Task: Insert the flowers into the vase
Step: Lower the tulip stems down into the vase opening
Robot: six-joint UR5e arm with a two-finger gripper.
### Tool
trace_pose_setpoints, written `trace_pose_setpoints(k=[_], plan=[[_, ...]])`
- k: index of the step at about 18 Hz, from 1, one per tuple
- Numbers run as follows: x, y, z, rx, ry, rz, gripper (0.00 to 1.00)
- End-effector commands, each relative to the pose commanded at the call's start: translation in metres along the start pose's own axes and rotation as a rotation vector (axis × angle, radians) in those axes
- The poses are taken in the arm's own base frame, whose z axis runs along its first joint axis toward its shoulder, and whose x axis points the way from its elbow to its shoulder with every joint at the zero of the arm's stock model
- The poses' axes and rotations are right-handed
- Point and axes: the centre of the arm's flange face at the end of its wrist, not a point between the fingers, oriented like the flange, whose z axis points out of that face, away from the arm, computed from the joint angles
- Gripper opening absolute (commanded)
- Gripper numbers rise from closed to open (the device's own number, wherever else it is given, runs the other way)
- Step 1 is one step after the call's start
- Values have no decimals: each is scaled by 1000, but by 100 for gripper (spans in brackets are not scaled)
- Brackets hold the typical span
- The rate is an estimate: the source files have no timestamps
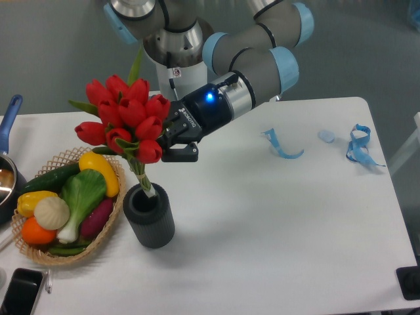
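Observation:
The flowers (126,115), a bunch of red tulips with green leaves, hang tilted above the table's left side. Their green stems (142,172) run down and to the right, and the stem ends are just inside the round mouth of the vase. The vase (151,223) is a small dark grey ribbed cylinder standing upright next to the basket. My gripper (167,141) reaches in from the right, level with the lower blooms, and is shut on the bunch. Its fingertips are partly hidden behind the tulips. The blooms are well above the vase rim.
A woven wicker basket (105,233) of toy vegetables touches or nearly touches the vase on its left. A pot with a blue handle (9,121) is at the left edge. A dark phone (20,292) lies front left. Blue ribbon scraps (282,147) (359,146) lie at the right.

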Motion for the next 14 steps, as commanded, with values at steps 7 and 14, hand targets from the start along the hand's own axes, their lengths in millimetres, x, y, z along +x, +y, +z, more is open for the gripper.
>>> trace_pose_setpoints(k=[7, 14], plan=[[-3, 5, 4, 0, 8, -6, 25], [-1, 5, 10, -7, 17, -6, 25]])
